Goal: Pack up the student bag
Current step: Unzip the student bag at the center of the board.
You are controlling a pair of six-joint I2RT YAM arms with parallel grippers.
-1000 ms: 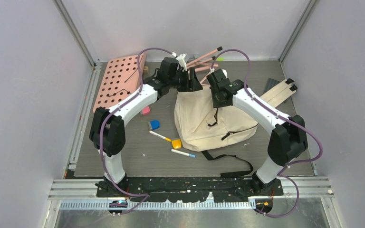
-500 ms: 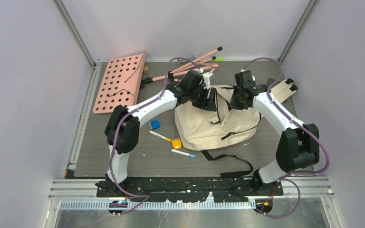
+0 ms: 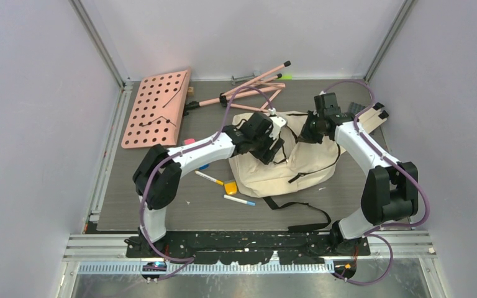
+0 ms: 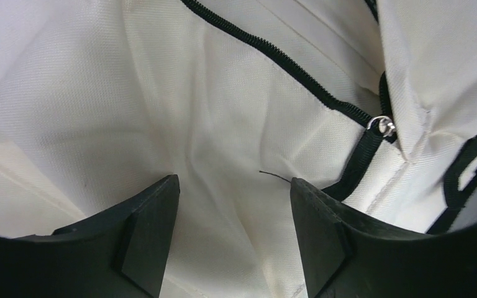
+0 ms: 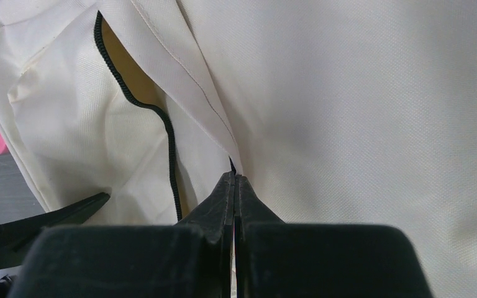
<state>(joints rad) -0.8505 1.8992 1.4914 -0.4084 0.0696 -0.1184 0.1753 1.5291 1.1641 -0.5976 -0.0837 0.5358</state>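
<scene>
Your bag (image 3: pixel 267 167) lies slumped in the middle of the counter (image 3: pixel 161 208), cream cloth with black zips, and both arms reach over its far end. Your left hand (image 4: pixel 233 186) hangs just above the bag's left side with its fingers apart; between them you see only creased cloth and, to the right, a zip (image 4: pixel 286 62) with a black pull tab, and nothing is gripped. Your right hand (image 5: pixel 233 180) is over the bag's far right side with its fingers pressed together, their tips against a fold of cloth beside a gaping zip (image 5: pixel 161 124); you cannot tell whether any cloth is caught between them. A loose black strap (image 3: pixel 298 208) trails from the bag's near edge. Just left of the bag lie a yellow block (image 3: pixel 230 187) and two white markers (image 3: pixel 210 178), with a pink eraser (image 3: pixel 189 141) further left. Beyond the bag, pink rods (image 3: pixel 251 84) lie crossed, and a pink board with holes (image 3: pixel 156 108) lies far left of it
</scene>
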